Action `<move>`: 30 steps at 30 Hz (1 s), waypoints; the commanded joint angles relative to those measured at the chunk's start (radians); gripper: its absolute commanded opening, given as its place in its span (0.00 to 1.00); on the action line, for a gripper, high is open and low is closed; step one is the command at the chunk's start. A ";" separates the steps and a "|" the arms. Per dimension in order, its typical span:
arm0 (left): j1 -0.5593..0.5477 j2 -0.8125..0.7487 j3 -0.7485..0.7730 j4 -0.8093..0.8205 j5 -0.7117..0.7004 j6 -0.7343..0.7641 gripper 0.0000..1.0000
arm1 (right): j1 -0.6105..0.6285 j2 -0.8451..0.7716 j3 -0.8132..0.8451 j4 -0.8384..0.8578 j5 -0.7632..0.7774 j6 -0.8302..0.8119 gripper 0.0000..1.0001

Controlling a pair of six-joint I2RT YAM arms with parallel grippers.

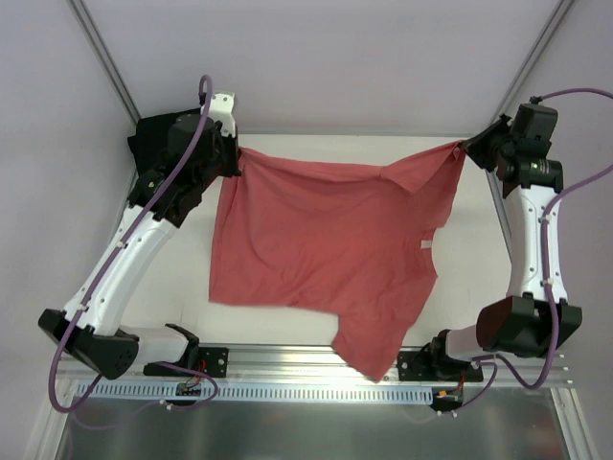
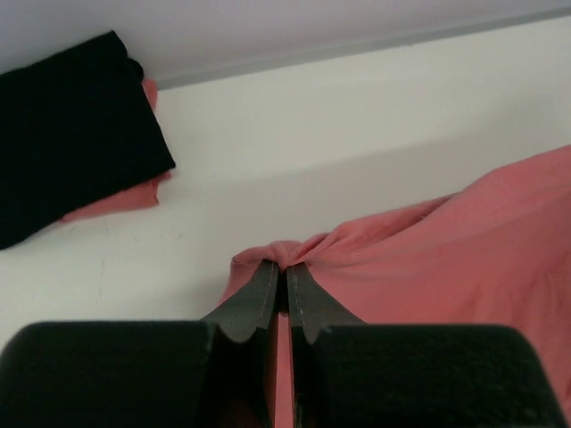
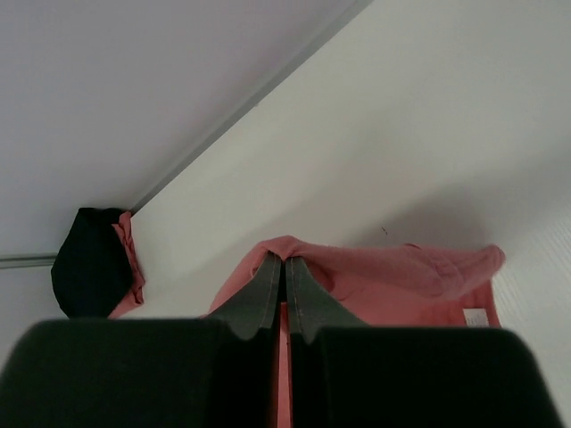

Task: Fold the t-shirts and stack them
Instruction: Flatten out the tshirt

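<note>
top external looks steeply down from above and behind, whole table in frame. wrist cams sit just behind left gripper and right gripper, aimed low across it. all three share the coral-red shirt and black shirt.

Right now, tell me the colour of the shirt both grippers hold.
Coral-red shirt, clearest in top external view.

- White table fills the middle of the top view.
- Red shirt spreads over its centre, upper corners raised, lower tip over the rail at the bottom.
- Upper left corner: folded black shirt lies on red cloth.
</note>
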 commanded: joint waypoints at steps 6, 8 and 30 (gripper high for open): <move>0.017 0.180 0.075 0.261 -0.100 0.114 0.00 | 0.015 0.217 0.086 0.252 -0.100 -0.015 0.00; 0.018 0.240 0.090 0.281 -0.094 0.109 0.00 | 0.022 0.294 0.117 0.270 -0.132 -0.015 0.00; 0.099 0.781 0.162 0.928 -0.235 0.394 0.00 | 0.042 1.066 0.804 0.451 -0.183 0.069 0.00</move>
